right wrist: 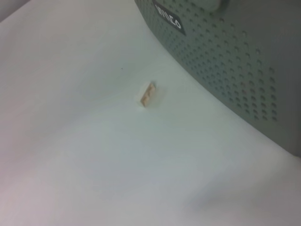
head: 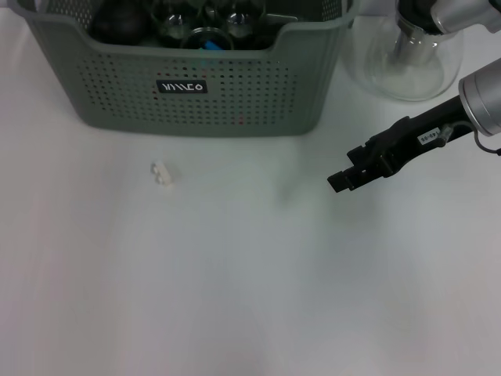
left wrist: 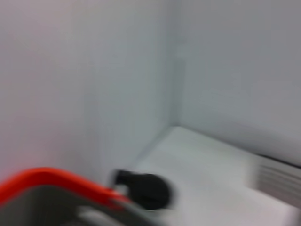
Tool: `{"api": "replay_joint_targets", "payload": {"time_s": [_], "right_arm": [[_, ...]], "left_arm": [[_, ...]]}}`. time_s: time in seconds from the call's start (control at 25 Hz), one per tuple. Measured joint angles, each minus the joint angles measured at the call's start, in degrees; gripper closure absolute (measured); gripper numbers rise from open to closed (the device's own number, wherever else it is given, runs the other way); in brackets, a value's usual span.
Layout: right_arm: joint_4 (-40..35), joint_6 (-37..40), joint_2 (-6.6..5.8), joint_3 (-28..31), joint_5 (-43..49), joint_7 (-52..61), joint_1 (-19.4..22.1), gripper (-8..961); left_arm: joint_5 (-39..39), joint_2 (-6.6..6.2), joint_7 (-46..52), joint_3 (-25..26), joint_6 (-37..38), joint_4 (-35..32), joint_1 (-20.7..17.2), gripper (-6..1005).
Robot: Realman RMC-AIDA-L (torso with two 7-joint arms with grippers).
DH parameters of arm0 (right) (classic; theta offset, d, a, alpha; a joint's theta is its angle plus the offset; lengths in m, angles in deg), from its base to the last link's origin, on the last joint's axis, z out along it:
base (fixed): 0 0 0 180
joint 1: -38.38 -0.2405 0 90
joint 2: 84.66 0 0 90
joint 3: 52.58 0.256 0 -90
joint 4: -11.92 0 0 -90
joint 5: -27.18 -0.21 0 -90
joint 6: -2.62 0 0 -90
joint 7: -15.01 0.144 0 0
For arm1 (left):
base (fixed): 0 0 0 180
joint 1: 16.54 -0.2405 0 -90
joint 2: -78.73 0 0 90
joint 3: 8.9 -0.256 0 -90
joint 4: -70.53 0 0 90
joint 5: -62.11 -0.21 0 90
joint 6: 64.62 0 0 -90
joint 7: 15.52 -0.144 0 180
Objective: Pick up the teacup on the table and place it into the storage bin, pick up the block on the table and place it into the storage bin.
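Head view: storage bin (head: 196, 94) stands at the worktop's (head: 235, 298) far edge, glassware inside; the small pale block (head: 162, 174) lies just before it. The right gripper (head: 343, 181) hovers empty, well apart, its fingers' opening untellable. Right wrist view: block (right wrist: 147, 94) near the bin (right wrist: 235, 70).

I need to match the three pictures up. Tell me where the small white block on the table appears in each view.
Head view: the small white block lies on the white table, in front of the grey-green perforated storage bin, towards its left end.
Left wrist view: not in it.
Right wrist view: the block lies near the picture's middle, apart from the bin.
Shared landmark: the bin's black label.
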Motion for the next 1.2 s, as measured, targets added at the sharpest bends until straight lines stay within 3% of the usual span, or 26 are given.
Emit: {"api": "replay_joint_targets", "payload": {"time_s": [0.12, 0.16, 0.2, 0.32, 0.4, 0.48, 0.8, 0.92, 1.04, 1.12, 1.2], "right_arm": [[-0.02, 0.03, -0.01, -0.03, 0.01, -0.23, -0.03, 175], [-0.02, 0.05, -0.03, -0.03, 0.01, -0.27, -0.03, 175], [-0.03, 0.06, -0.07, -0.03, 0.01, -0.30, -0.04, 175], [-0.04, 0.15, -0.17, -0.03, 0.00, -0.36, -0.04, 175], [-0.05, 0.15, -0.22, -0.03, 0.01, -0.37, 0.03, 175], [-0.04, 0.14, -0.25, -0.03, 0.01, -0.38, 0.16, 175], [0.19, -0.05, -0.18, -0.03, 0.77, -0.42, 0.25, 176], [0.17, -0.19, -0.11, -0.03, 0.79, -0.42, 0.19, 176], [0.00, -0.23, -0.04, -0.03, 0.81, -0.42, 0.07, 175], [-0.02, -0.25, -0.01, -0.03, 0.81, -0.42, 0.05, 175], [-0.03, -0.31, -0.02, -0.03, 0.80, -0.42, 0.04, 176]], "left_arm": [[-7.84, -2.79, 1.93, -2.00, -11.04, 9.50, 3.92, 600], [-9.12, -3.21, 2.18, -2.19, -12.57, 11.50, 4.69, 600], [-12.23, -4.32, 2.72, -2.34, -16.54, 17.10, 6.81, 591], [-16.96, -5.99, 3.37, -2.32, -22.65, 28.79, 11.18, 563], [-19.46, -6.25, 3.68, -2.34, -26.02, 33.77, 12.77, 544], [-21.83, -5.59, 3.75, -2.59, -29.45, 36.29, 13.32, 525], [-28.79, -2.48, 3.89, -4.41, -35.38, 37.44, 13.21, 450], [-28.53, -2.18, 3.90, -4.08, -34.70, 34.69, 12.45, 336], [-25.82, -2.10, 3.77, -3.49, -31.19, 28.26, 10.45, 221], [-20.84, -2.11, 2.93, -2.51, -27.39, 21.27, 7.88, 197], [-9.76, -2.46, -0.11, -0.53, -21.03, 13.05, 4.00, 174]]}}
